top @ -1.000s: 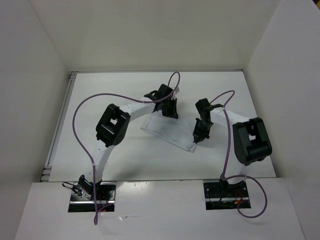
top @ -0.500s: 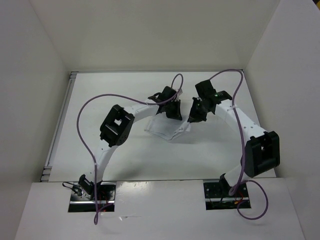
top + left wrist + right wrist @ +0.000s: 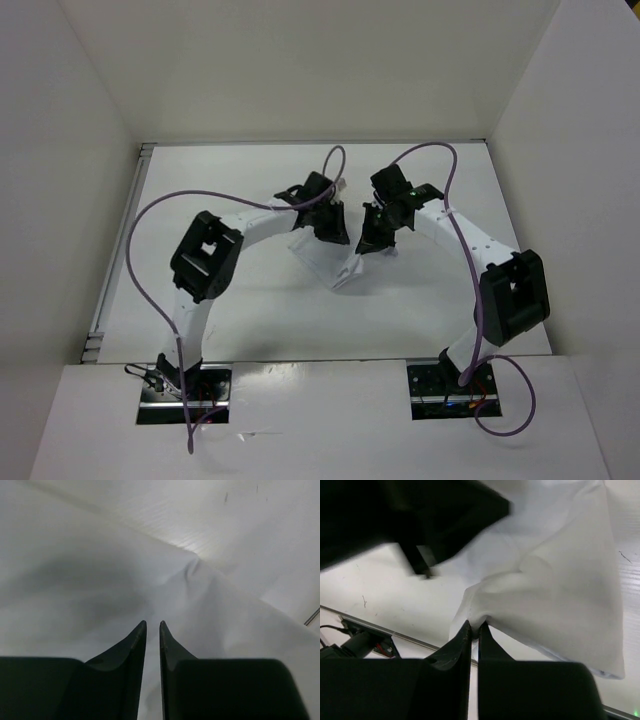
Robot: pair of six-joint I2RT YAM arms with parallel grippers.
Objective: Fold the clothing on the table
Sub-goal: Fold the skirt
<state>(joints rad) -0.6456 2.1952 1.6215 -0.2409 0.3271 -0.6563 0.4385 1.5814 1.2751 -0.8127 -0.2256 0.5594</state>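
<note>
At the middle of the table (image 3: 250,320), my right gripper (image 3: 474,627) clenches a lifted corner of the clothing (image 3: 335,262) while my left gripper (image 3: 153,625) hangs just parted, grasping nothing, so the thin fabric, held at one point, may slip or bunch.

Thin creased cloth clothing (image 3: 555,580) — smooth matt table (image 3: 300,322).

Enclosure: three upright white panels. The back wall (image 3: 320,70) spans the far edge of the tabletop (image 3: 250,320). The left wall (image 3: 60,200) and right wall (image 3: 585,150) flank it and angle outward toward the camera. A grey rim (image 3: 118,250) runs along the tabletop's left edge. A white ledge (image 3: 320,430) closes the near side. Lighting: even and diffuse, with soft shadows
</note>
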